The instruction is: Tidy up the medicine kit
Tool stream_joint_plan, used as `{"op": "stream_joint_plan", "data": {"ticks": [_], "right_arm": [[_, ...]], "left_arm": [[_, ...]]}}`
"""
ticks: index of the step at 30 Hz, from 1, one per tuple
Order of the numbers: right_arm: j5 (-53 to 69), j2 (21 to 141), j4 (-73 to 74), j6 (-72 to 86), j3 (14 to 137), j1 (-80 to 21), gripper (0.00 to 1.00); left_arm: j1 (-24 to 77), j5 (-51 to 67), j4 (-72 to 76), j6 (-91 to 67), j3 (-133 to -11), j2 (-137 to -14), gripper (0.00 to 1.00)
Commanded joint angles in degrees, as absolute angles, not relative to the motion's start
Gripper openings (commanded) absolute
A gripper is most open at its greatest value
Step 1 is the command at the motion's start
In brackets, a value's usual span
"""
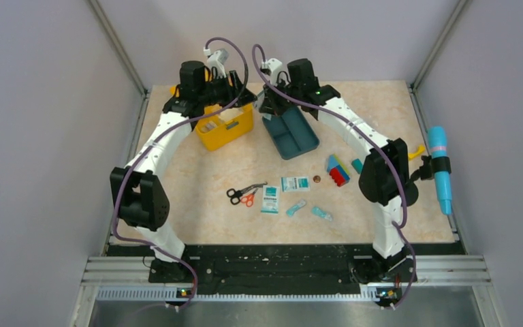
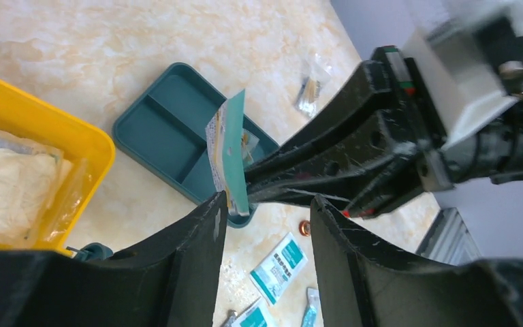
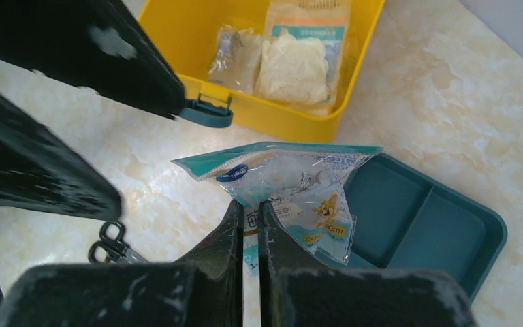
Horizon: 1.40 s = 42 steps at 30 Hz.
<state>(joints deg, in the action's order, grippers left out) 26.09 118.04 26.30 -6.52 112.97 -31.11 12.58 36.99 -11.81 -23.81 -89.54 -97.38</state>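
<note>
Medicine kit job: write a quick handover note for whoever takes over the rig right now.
Right gripper: shut on a cartoon-printed packet, held in the air by the teal tray.
Left gripper: open, empty, close beside that packet.
Medicine kit: open, back of the table, just left of centre.
Done: bagged dressings are inside the kit.
Left: place the held packet, then gather the scissors, two sachets and two small tubes lying loose on the table.

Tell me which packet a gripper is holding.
The cartoon-printed packet, pinched in the right gripper by the teal tray. The teal-and-white sachets lie flat on the table; others sit inside the medicine kit.
</note>
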Motion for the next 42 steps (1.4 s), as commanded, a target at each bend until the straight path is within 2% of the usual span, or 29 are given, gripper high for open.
{"op": "stream_joint_plan", "data": {"ticks": [1,6,14,17,18,21,22,24,29,36,42], "right_arm": [[28.9,117.3,22.4,-3.8,116.9,-32.3,0.0],[29.8,116.7,22.4,-3.9,116.2,-32.3,0.0],[30.4,116.1,22.5,-4.2,114.7,-32.3,0.0],[31.2,115.8,22.7,-4.7,114.0,-32.3,0.0],[31.7,115.6,23.2,-5.0,114.0,-32.3,0.03],[34.0,113.9,24.8,-4.1,113.5,-31.5,0.47],[35.7,112.9,24.8,-2.7,112.7,-30.7,0.59],[40.4,110.4,24.2,0.3,110.6,-28.7,0.68],[45.3,104.2,23.9,4.5,104.4,-23.1,0.69],[39.2,97.3,26.9,0.4,94.4,-18.6,0.69],[36.0,93.7,27.5,-3.6,89.1,-18.2,0.69]], "left_arm": [[14.7,29.1,-14.1,-20.5,-93.4,-98.2,0.52],[15.5,25.1,-15.8,-19.4,-94.9,-100.4,0.45],[15.5,26.1,-15.0,-17.9,-97.3,-102.5,0.0],[15.5,25.4,-15.6,-16.5,-98.2,-102.8,0.0],[15.5,24.8,-15.9,-15.9,-98.7,-102.8,0.0],[14.4,23.3,-16.7,-14.2,-99.6,-101.9,0.0],[13.8,23.4,-16.8,-13.7,-99.7,-101.4,0.0],[12.2,24.4,-17.5,-12.7,-99.7,-100.3,0.0],[7.6,28.6,-22.7,-7.8,-99.8,-96.8,0.0],[2.6,32.5,-34.2,9.5,-98.0,-95.2,0.0],[2.5,32.5,-34.6,16.3,-94.7,-97.4,0.0]]}}
